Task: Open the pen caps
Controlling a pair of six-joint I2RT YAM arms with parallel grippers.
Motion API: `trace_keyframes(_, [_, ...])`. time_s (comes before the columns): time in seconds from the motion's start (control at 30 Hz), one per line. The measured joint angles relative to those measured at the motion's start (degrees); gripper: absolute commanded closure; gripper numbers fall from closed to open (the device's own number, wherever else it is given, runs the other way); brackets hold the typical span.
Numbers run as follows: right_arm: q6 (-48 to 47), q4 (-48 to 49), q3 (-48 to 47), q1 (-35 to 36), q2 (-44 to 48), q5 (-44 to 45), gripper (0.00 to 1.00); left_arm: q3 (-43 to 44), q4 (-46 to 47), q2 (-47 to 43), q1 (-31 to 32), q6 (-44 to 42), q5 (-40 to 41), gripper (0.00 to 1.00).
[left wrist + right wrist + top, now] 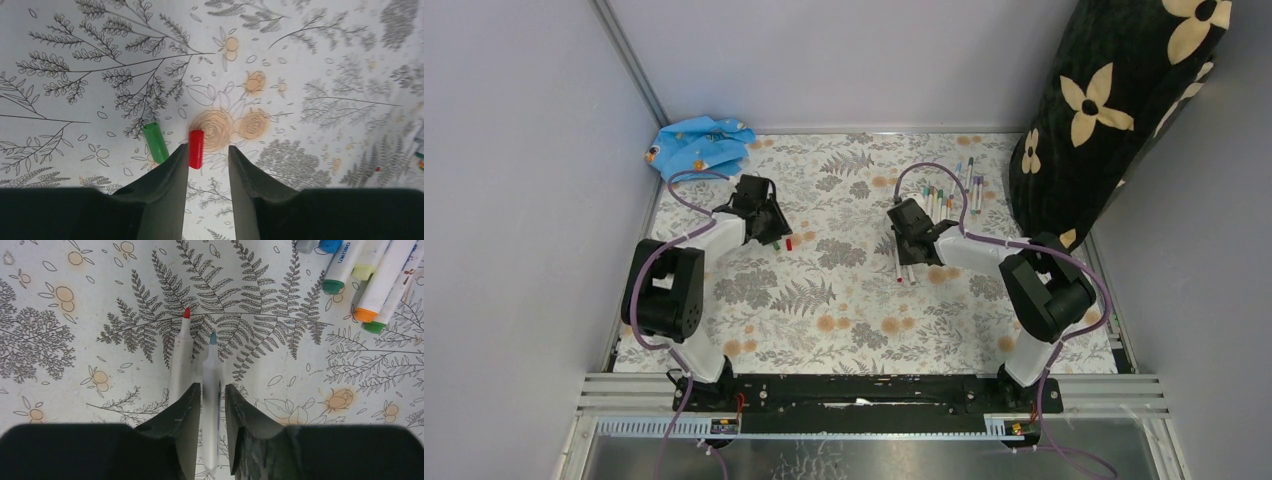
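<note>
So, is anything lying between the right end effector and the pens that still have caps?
Nothing visible does. Two uncapped pens lie at the right end effector, pointing straight ahead. The capped pens lie off to one side of that line, and only bare patterned tablecloth shows between them and the jaws.

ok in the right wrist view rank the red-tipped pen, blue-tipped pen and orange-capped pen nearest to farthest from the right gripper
1. blue-tipped pen, lying between the fingers of the right gripper
2. red-tipped pen, just beside it, left in the view
3. orange-capped pen, far off, upper right
</note>
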State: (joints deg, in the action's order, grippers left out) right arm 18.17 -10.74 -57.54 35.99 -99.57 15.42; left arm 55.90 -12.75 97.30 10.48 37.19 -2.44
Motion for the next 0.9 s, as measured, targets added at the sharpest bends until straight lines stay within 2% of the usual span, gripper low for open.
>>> trace_keyframes(0.33, [0.04, 0.9, 0.0, -0.22, -1.64, -0.37, 0.49, -0.02, 0.11, -5.62, 0.81, 1.29, -0.39, 0.58])
trace_keyframes(0.47, [-0.02, 0.13, -0.04, -0.39, -0.81, 0.37, 0.46, -0.13, 0.11, -6.43, 1.18, 1.95, -0.96, 0.58])
trace_keyframes(0.67, [-0.44, -1.9, -2.4, -3.98, 3.78, 1.86, 0.46, -0.13, 0.17, -8.13, 2.14, 2.73, -1.81, 0.58])
trace_keyframes(0.9, [-0.59, -1.9, -4.48, -13.0, 4.74, 3.02, 0.5, -0.13, 0.46, -10.45, 2.69, 3.39, -3.39, 0.58])
